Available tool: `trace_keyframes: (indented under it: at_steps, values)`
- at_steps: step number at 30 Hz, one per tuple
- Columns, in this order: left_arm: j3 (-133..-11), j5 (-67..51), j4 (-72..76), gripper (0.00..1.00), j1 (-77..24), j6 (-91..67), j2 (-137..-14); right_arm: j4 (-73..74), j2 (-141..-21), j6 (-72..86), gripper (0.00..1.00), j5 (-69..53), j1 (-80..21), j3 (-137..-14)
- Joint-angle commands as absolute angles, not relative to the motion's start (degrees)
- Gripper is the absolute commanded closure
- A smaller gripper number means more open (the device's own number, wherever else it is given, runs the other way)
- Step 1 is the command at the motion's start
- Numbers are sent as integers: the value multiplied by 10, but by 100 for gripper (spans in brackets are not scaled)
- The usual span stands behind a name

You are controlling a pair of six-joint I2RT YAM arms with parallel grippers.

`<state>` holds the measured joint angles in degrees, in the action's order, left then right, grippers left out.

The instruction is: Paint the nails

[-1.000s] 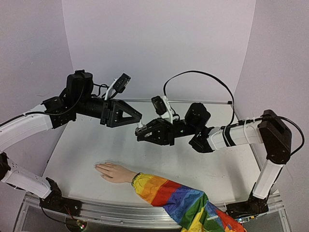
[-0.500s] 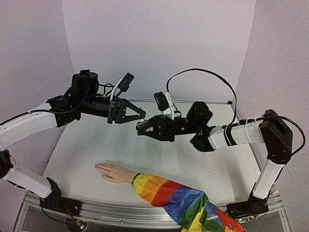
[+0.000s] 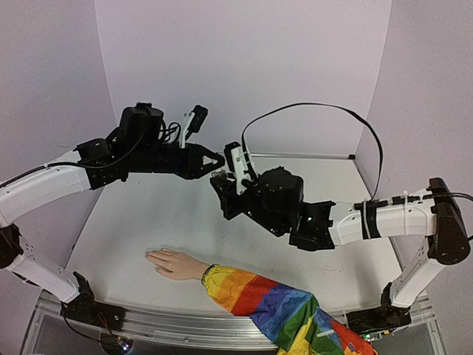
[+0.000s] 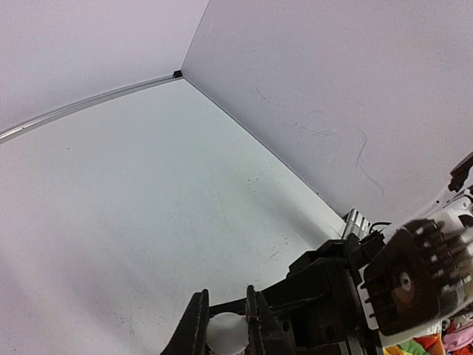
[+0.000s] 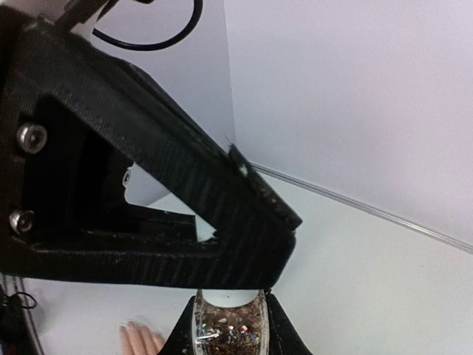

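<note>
Holding a small clear bottle point(image 5: 229, 329) full of glitter, my right gripper point(image 3: 216, 180) is clamped on its sides, raised above the table point(image 3: 148, 214) and beyond the mannequin hand point(image 3: 171, 263) with its rainbow-striped sleeve point(image 3: 281, 310). My left gripper point(image 3: 219, 158) is closed on the bottle's pale cap point(image 4: 225, 333). The nails point(image 3: 147, 255) lie at the mannequin hand's fingertips, flat on the table, well apart from both grippers.

Matt white table point(image 3: 148, 222), rainbow cloth sleeve point(image 3: 266, 299), clear glittery bottle point(image 5: 228, 325)
</note>
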<state>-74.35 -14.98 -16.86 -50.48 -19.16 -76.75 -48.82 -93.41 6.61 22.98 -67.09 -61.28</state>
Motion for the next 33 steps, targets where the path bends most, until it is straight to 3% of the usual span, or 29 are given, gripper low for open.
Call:
trace_keyframes:
  at_steps: [1, 2, 3, 6, 7, 9, 11, 18, 25, 30, 33]
  values:
    - [-771, -125, -205, 100, -514, -205, -782, -539, -924, -34, 100, 350, -643, -629]
    - [-772, -130, -205, 96, -514, -201, -782, -546, -921, -38, 100, 316, -642, -625]
    - [-774, -134, -204, 85, -514, -196, -782, -549, -918, -40, 100, 273, -639, -623]
    - [-770, -129, -201, 43, -513, -183, -767, -547, -898, -15, 100, 148, -616, -607]
    - [-765, -125, -199, 34, -513, -179, -756, -548, -886, -6, 100, 87, -605, -597]
    - [-746, -128, -185, 20, -512, -173, -728, -555, -862, 44, 100, -38, -574, -573]
    - [-720, -138, -164, 13, -510, -168, -695, -567, -843, 87, 100, -140, -544, -552]
    - [-649, -265, -71, 8, -507, -195, -629, -599, -841, 203, 100, -379, -501, -549]
    - [-657, -363, -49, 8, -508, -208, -652, -762, -922, 361, 100, -548, -501, -584]
    - [-667, -391, -41, 19, -508, -213, -667, -816, -951, 395, 100, -560, -504, -586]
    - [-677, -400, -37, 30, -508, -213, -679, -838, -964, 405, 100, -562, -506, -586]
